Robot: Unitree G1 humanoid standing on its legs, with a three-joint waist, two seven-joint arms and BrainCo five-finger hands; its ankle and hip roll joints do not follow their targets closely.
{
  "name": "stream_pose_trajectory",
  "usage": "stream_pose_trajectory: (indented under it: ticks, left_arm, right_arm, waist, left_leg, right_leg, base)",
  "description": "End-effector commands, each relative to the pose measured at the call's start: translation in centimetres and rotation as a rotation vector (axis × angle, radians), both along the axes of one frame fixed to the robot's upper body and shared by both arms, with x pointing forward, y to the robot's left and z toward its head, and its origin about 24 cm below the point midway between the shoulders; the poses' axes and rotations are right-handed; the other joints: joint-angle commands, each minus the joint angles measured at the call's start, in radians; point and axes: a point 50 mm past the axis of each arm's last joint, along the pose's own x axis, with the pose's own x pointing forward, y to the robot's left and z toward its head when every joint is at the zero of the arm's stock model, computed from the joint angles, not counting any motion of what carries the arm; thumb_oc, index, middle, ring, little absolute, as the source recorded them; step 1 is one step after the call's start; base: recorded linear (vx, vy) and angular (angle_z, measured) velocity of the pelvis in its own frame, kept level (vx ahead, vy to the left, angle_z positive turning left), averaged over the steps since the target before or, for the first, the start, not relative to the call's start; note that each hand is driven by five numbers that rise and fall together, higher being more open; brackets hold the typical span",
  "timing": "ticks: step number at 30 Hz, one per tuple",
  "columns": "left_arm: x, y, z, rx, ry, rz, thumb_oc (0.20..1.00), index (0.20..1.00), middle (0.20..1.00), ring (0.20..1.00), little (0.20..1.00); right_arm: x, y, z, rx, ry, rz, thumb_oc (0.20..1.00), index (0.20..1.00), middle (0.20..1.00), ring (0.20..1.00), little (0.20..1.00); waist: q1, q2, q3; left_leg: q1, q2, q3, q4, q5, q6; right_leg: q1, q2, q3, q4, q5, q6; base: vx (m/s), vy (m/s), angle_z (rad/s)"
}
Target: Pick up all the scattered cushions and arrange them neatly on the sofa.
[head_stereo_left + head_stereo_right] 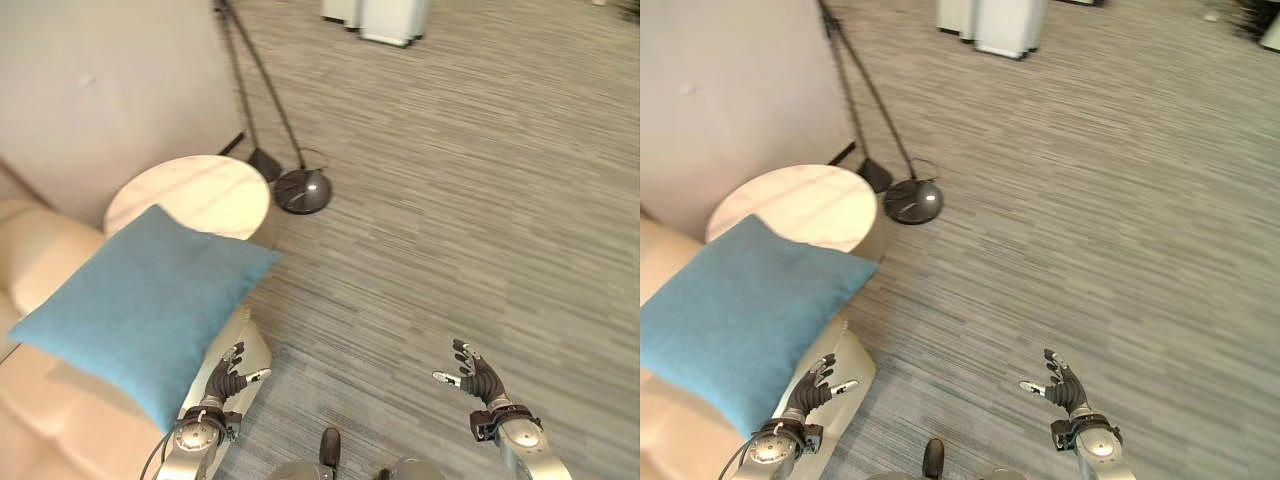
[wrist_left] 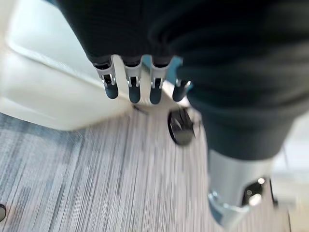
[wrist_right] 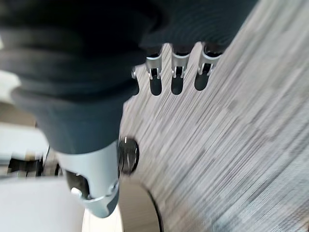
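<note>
While both hands hang low over the floor (image 1: 450, 200), neither holds anything. Left hand (image 1: 226, 379) sits just off the sofa's (image 1: 45, 400) front corner, fingers (image 2: 131, 87) relaxed and spread, empty. Right hand (image 1: 478, 376) is well apart to the right, above bare carpet, fingers (image 3: 176, 77) also loosely straight, empty. One blue cushion (image 1: 145, 300) lies on the sofa arm, tilted, its near corner pointing down close beside the left hand, not touching it as far as can be told; its far corner overlaps the edge of the round table (image 1: 200, 190). Table stands just behind the sofa arm, by the wall (image 1: 100, 80). Past the table, a floor lamp's dark round base (image 1: 303, 189) rests on the carpet, its thin poles (image 1: 262, 75) leaning up toward the wall. Farthest back, a white unit (image 1: 385, 18) stands on the floor.
</note>
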Motion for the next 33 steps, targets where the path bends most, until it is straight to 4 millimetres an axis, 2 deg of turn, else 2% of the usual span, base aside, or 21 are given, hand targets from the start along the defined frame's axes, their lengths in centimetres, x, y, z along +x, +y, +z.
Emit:
stream_pose_trajectory:
  ticks: [1,2,4,5,9,10,11,13,15,16,17,18,19,23,24,25,27,28,30,33]
  left_arm:
    - [0.2,0.7,1.0,0.020,-0.050,-0.028,1.000,1.000,1.000,1.000,1.000]
    - [0.3,0.3,1.0,0.014,-0.054,-0.048,1.000,1.000,1.000,1.000,1.000]
    - [0.4,0.2,1.0,0.014,-0.057,-0.053,1.000,1.000,1.000,1.000,1.000]
    - [0.4,-0.2,1.0,0.006,-0.060,-0.079,1.000,1.000,1.000,1.000,1.000]
    - [0.5,-0.6,0.9,-0.011,-0.062,-0.079,1.000,1.000,1.000,1.000,1.000]
    - [0.4,-0.6,0.8,-0.019,-0.059,-0.069,1.000,1.000,1.000,1.000,1.000]
    - [0.4,-0.6,0.8,-0.019,-0.060,-0.069,1.000,1.000,1.000,1.000,1.000]
    - [0.6,-0.6,0.9,-0.027,-0.067,-0.058,1.000,1.000,1.000,1.000,1.000]
    - [0.9,-0.3,1.1,-0.017,-0.075,-0.049,1.000,1.000,1.000,1.000,1.000]
    - [0.9,-0.2,1.1,-0.014,-0.077,-0.048,1.000,1.000,1.000,1.000,1.000]
    - [1.0,-0.2,1.2,-0.013,-0.080,-0.048,1.000,1.000,1.000,1.000,1.000]
    - [1.1,-0.1,1.3,-0.009,-0.083,-0.045,1.000,1.000,1.000,1.000,1.000]
    - [0.7,0.1,1.2,-0.016,-0.075,-0.029,1.000,1.000,1.000,1.000,1.000]
    - [0.0,0.7,0.8,-0.008,-0.048,-0.003,1.000,1.000,1.000,1.000,1.000]
    - [-0.1,0.9,0.7,-0.006,-0.041,0.005,1.000,1.000,1.000,1.000,1.000]
    - [-0.1,1.3,0.8,0.001,-0.040,0.017,1.000,1.000,1.000,1.000,1.000]
    - [0.0,1.7,0.9,0.015,-0.044,0.027,1.000,1.000,1.000,1.000,1.000]
    - [0.2,1.8,1.0,0.017,-0.050,0.032,1.000,1.000,1.000,1.000,1.000]
    - [0.2,1.9,1.1,0.017,-0.059,0.039,1.000,1.000,1.000,1.000,1.000]
    - [0.3,2.1,1.3,0.016,-0.072,0.049,1.000,1.000,1.000,1.000,1.000]
  right_arm:
    - [1.4,-0.6,1.8,-0.013,-0.110,-0.007,1.000,1.000,1.000,1.000,1.000]
    - [1.2,-0.7,1.7,-0.014,-0.102,-0.010,1.000,1.000,1.000,1.000,1.000]
    - [1.0,-0.8,1.6,-0.016,-0.096,-0.011,1.000,1.000,1.000,1.000,1.000]
    - [0.6,-1.2,1.2,-0.020,-0.076,-0.027,1.000,1.000,1.000,1.000,1.000]
    - [0.1,-1.8,1.0,-0.029,-0.060,-0.043,1.000,1.000,1.000,1.000,1.000]
    - [-0.2,-2.1,0.9,-0.028,-0.056,-0.059,1.000,1.000,1.000,1.000,1.000]
    - [-0.2,-2.1,0.9,-0.028,-0.057,-0.059,1.000,1.000,1.000,1.000,1.000]
    - [-0.2,-2.2,0.9,-0.016,-0.056,-0.078,1.000,1.000,1.000,1.000,1.000]
    - [0.0,-2.1,1.0,-0.013,-0.063,-0.082,1.000,1.000,1.000,1.000,1.000]
    - [0.1,-2.0,1.0,-0.010,-0.066,-0.082,1.000,1.000,1.000,1.000,1.000]
    - [0.1,-2.1,1.0,-0.014,-0.064,-0.081,1.000,1.000,1.000,1.000,1.000]
    - [0.2,-2.0,1.0,-0.017,-0.063,-0.079,1.000,1.000,1.000,1.000,1.000]
    - [0.1,-2.0,1.0,-0.022,-0.058,-0.071,1.000,1.000,1.000,1.000,1.000]
    - [0.3,-1.7,1.0,-0.023,-0.059,-0.061,1.000,1.000,1.000,1.000,1.000]
    - [0.6,-1.5,1.2,-0.015,-0.068,-0.057,1.000,1.000,1.000,1.000,1.000]
    - [0.8,-1.0,1.3,0.003,-0.079,-0.050,1.000,1.000,1.000,1.000,1.000]
    - [0.9,-0.9,1.2,0.003,-0.078,-0.047,1.000,1.000,1.000,1.000,1.000]
    - [1.0,-0.8,1.3,0.003,-0.081,-0.041,1.000,1.000,1.000,1.000,1.000]
    - [1.1,-0.8,1.3,0.000,-0.080,-0.036,1.000,1.000,1.000,1.000,1.000]
    - [1.3,-1.0,1.5,-0.004,-0.090,-0.046,1.000,1.000,1.000,1.000,1.000]
  waist:
    - [-0.012,-0.023,0.014]
    - [-0.017,-0.025,0.017]
    - [-0.026,-0.025,0.023]
    - [-0.025,-0.033,0.024]
    - [-0.021,-0.034,0.017]
    - [-0.027,-0.037,0.023]
    - [-0.028,-0.037,0.020]
    - [-0.042,-0.042,0.024]
    - [-0.040,-0.047,0.022]
    - [-0.039,-0.053,0.016]
    - [-0.033,-0.057,0.014]
    - [-0.031,-0.063,0.016]
    - [-0.025,-0.058,0.005]
    - [-0.025,-0.061,-0.018]
    - [-0.023,-0.063,-0.024]
    - [-0.021,-0.064,-0.022]
    - [-0.024,-0.064,-0.016]
    - [-0.029,-0.060,-0.009]
    - [-0.034,-0.053,-0.006]
    - [-0.046,-0.040,0.005]
  left_leg:
    - [-0.011,0.074,0.129,0.052,-0.109,-0.111]
    - [-0.001,0.059,0.087,0.043,-0.110,-0.114]
    - [0.009,0.048,0.055,0.045,-0.115,-0.113]
    - [0.011,0.021,0.007,0.064,-0.126,-0.119]
    - [-0.009,-0.003,-0.020,0.105,-0.145,-0.143]
    - [-0.031,0.006,0.029,0.160,-0.170,-0.160]
    - [-0.035,0.004,0.027,0.159,-0.167,-0.159]
    - [-0.067,0.077,0.199,0.187,-0.177,-0.160]
    - [-0.106,0.128,0.310,0.186,-0.162,-0.154]
    - [-0.141,0.143,0.340,0.186,-0.145,-0.154]
    - [-0.160,0.155,0.344,0.183,-0.144,-0.165]
    - [-0.195,0.167,0.358,0.187,-0.110,-0.165]
    - [-0.174,0.180,0.373,0.130,-0.097,-0.167]
    - [-0.137,0.166,0.370,0.099,-0.096,-0.152]
    - [-0.113,0.158,0.374,0.087,-0.104,-0.142]
    - [-0.077,0.147,0.369,0.080,-0.119,-0.125]
    - [-0.041,0.130,0.343,0.076,-0.139,-0.107]
    - [-0.022,0.123,0.326,0.073,-0.147,-0.100]
    - [-0.006,0.120,0.307,0.065,-0.149,-0.098]
    - [0.022,0.114,0.257,0.055,-0.151,-0.102]
  right_leg:
    - [0.086,0.039,0.055,-0.185,0.173,0.036]
    - [0.056,0.057,0.082,-0.215,0.193,0.038]
    - [0.052,0.063,0.085,-0.230,0.199,0.036]
    - [0.074,0.060,0.093,-0.276,0.205,0.031]
    - [0.114,0.058,0.069,-0.333,0.211,0.018]
    - [0.149,0.051,0.042,-0.356,0.205,0.011]
    - [0.146,0.050,0.040,-0.357,0.206,0.011]
    - [0.177,0.033,-0.008,-0.377,0.192,0.008]
    - [0.199,0.026,-0.043,-0.392,0.182,0.004]
    - [0.206,0.023,-0.057,-0.397,0.178,0.003]
    - [0.222,0.023,-0.062,-0.402,0.163,0.008]
    - [0.223,0.018,-0.083,-0.403,0.166,0.002]
    - [0.243,0.018,-0.110,-0.397,0.153,0.004]
    - [0.254,-0.003,-0.119,-0.348,0.140,0.017]
    - [0.253,-0.014,-0.113,-0.313,0.138,0.023]
    - [0.222,-0.037,-0.095,-0.196,0.155,0.039]
    - [0.185,-0.044,-0.058,-0.099,0.190,0.058]
    - [0.151,-0.037,-0.029,-0.056,0.208,0.056]
    - [0.121,-0.027,-0.003,-0.052,0.219,0.049]
    - [0.073,-0.006,0.040,-0.121,0.205,0.037]
  base:
    - [0.13,-0.060,1.03]
    - [0.13,-0.059,1.07]
    - [0.13,-0.063,1.31]
    - [0.14,-0.088,1.04]
    - [0.07,-0.061,1.00]
    - [0.08,-0.047,0.76]
    - [0.09,-0.024,0.75]
    - [0.04,0.013,0.81]
    - [0.07,0.025,1.40]
    - [0.20,0.039,1.41]
    - [0.16,0.052,0.97]
    - [0.28,0.133,0.81]
    - [0.25,0.169,0.61]
    - [0.23,0.146,0.18]
    - [0.33,0.263,0.27]
    - [0.31,0.233,0.17]
    - [0.22,0.147,-0.03]
    - [0.18,0.085,0.24]
    - [0.13,0.035,0.65]
    - [0.17,-0.032,0.53]
